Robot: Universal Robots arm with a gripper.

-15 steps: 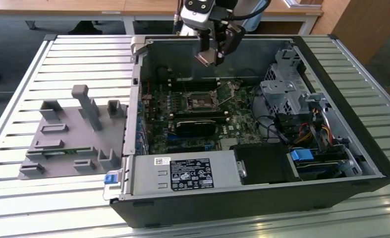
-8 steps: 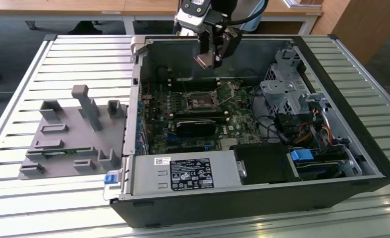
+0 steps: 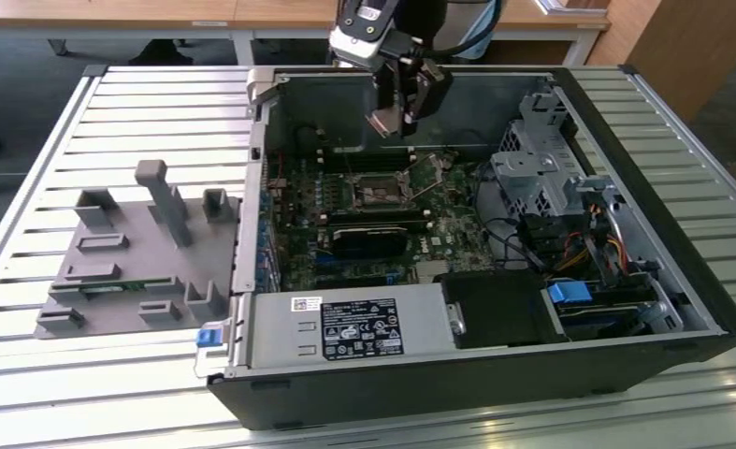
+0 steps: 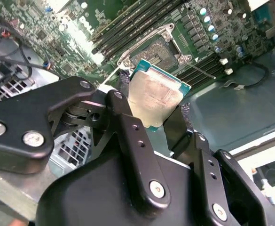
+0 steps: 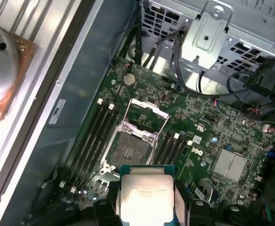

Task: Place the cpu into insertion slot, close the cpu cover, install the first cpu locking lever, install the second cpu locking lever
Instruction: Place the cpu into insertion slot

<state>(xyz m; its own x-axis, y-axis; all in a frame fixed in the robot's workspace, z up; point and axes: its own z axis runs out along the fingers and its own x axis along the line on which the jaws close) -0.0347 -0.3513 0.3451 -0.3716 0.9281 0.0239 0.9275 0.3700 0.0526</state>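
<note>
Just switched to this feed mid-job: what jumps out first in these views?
The gripper hangs over the open computer case, shut on the tan-silver cpu. Below it on the green motherboard the socket lies bare, its cover swung open beside it. At the exterior view's left, a grey holder tray lies on the slatted table.

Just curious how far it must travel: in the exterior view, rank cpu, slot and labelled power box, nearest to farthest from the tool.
1. cpu: held in the tool.
2. slot: middle of the board.
3. power box: toward the view's bottom edge.
</note>
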